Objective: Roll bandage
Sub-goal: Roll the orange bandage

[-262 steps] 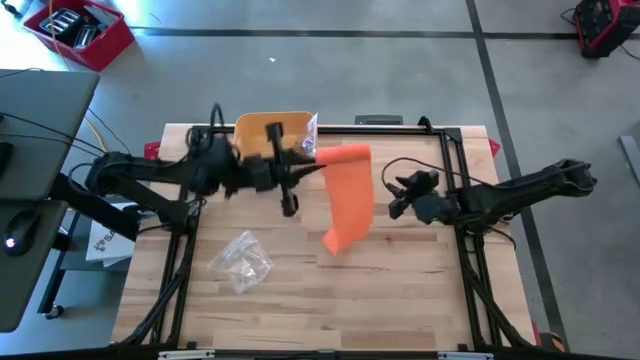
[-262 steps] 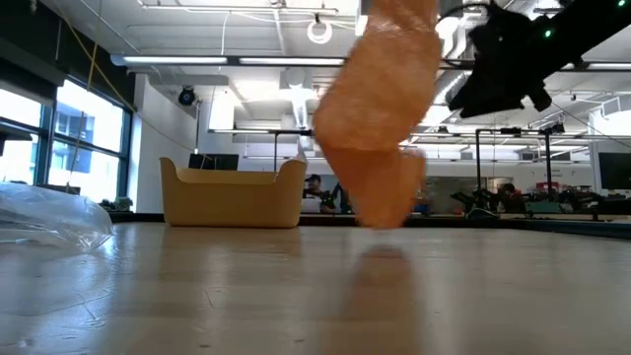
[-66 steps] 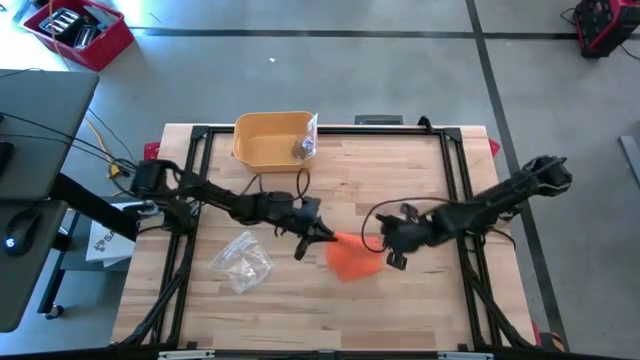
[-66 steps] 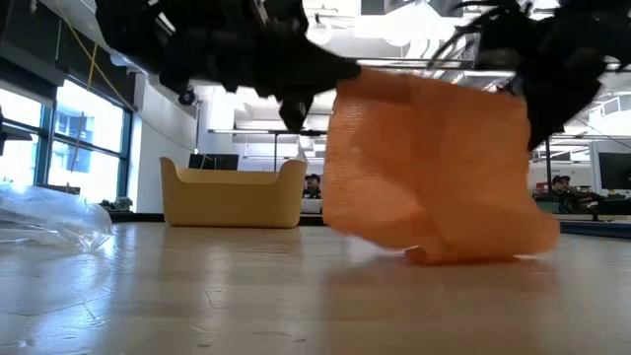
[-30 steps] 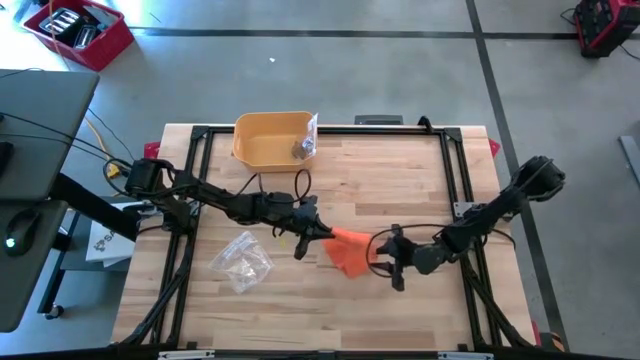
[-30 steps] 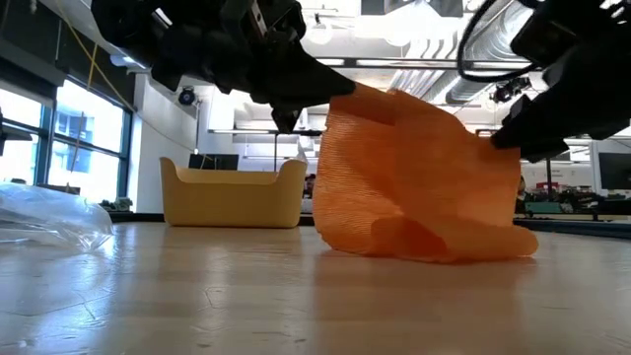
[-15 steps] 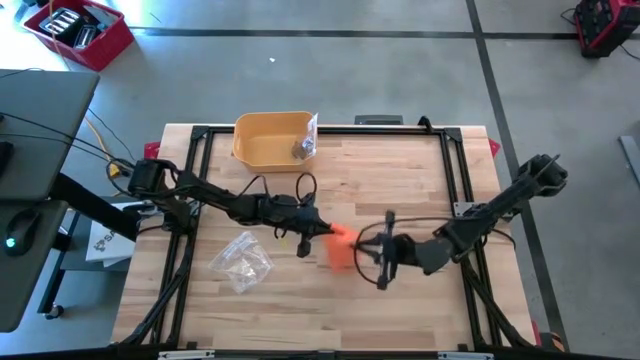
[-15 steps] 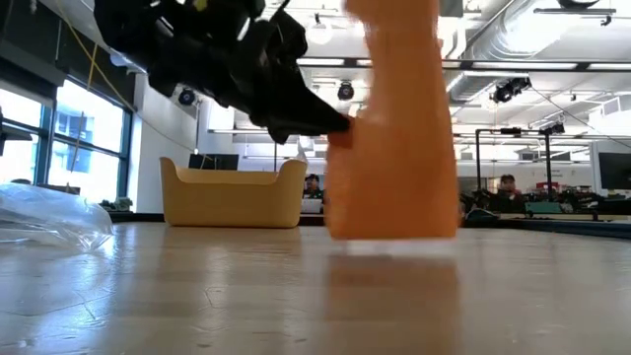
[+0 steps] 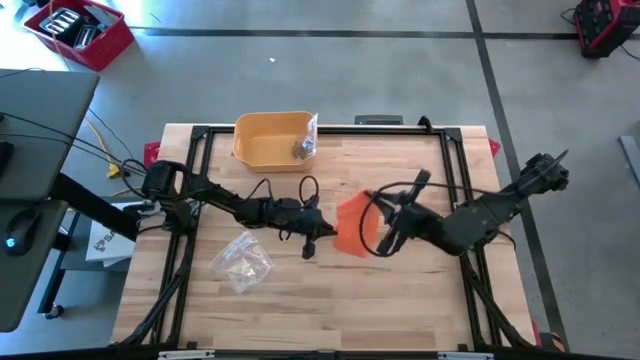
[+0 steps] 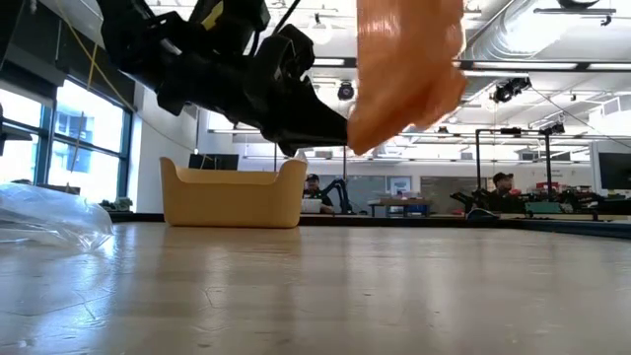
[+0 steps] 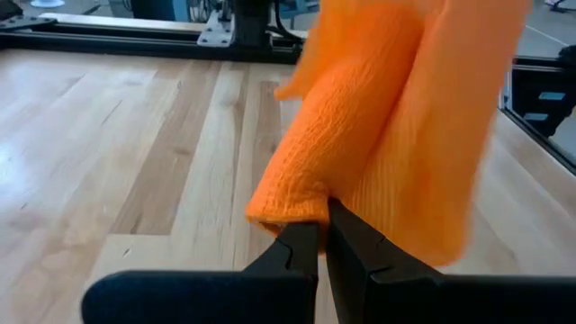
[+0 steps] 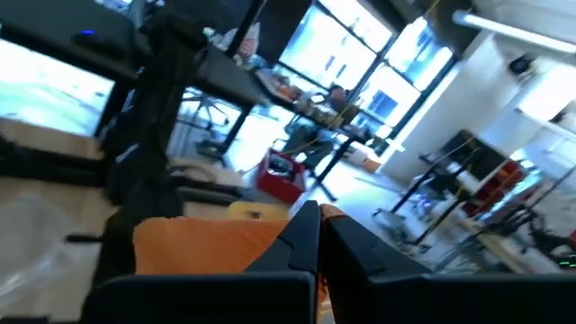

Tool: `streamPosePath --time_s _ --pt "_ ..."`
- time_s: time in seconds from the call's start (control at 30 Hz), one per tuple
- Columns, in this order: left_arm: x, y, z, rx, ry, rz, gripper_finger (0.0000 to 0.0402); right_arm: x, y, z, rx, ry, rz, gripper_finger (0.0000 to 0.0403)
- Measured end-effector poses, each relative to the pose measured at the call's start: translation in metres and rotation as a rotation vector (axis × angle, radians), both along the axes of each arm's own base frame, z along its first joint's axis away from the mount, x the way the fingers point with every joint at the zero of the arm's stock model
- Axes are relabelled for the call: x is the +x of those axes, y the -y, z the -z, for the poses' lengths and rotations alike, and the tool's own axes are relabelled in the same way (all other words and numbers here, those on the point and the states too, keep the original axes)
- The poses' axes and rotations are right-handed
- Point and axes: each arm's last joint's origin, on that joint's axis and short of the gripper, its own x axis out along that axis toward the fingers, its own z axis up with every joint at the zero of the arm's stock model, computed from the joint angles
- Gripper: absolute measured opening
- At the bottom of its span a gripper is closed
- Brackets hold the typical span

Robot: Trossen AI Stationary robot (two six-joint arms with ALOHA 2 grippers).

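The orange bandage [image 9: 352,226] hangs bunched in the air over the middle of the table, between my two grippers. In the low view the bandage [image 10: 404,69] is clear of the wooden top. My left gripper [image 9: 326,231] reaches in from the table's left and is shut on the bandage's left part. My right gripper [image 9: 380,224] comes from the table's right and is shut on its right part. In the left wrist view the bandage [image 11: 396,126] rises in folds beyond the gripper [image 11: 324,229]. My left gripper pinches a folded lower edge of the bandage [image 11: 297,205] between its two fingertips, coming about level from the table's left. The cloth stands up and away from the fingers, clear of the table. My right gripper pinches the bandage's right part [image 12: 329,214] between its shut fingers [image 12: 301,236], from the table's right. One layer or several, I cannot tell. More cloth [image 12: 207,241] shows beside the fingers.
A yellow bin [image 9: 272,138] stands at the table's far edge, left of centre. A crumpled clear plastic bag [image 9: 242,260] lies near the left front. Black frame rails [image 9: 455,170] run along the table's sides.
My right gripper has shut on the bandage, risen and gone toward the middle of the table, turning as it went. The bandage, which hung from my left gripper with its lower end just above the table, is now lifted higher and bunched narrower. My left gripper has kept its hold and come down.
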Motion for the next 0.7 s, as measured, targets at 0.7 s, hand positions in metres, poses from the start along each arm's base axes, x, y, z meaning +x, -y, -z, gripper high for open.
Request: streamPosePath --time_s 0.7 --pt "-0.001 0.005 0.002 -0.029 -0.005 0.029 0.0004 -0.007 0.027 -0.036 -0.046 -0.082 0.062 0.0"
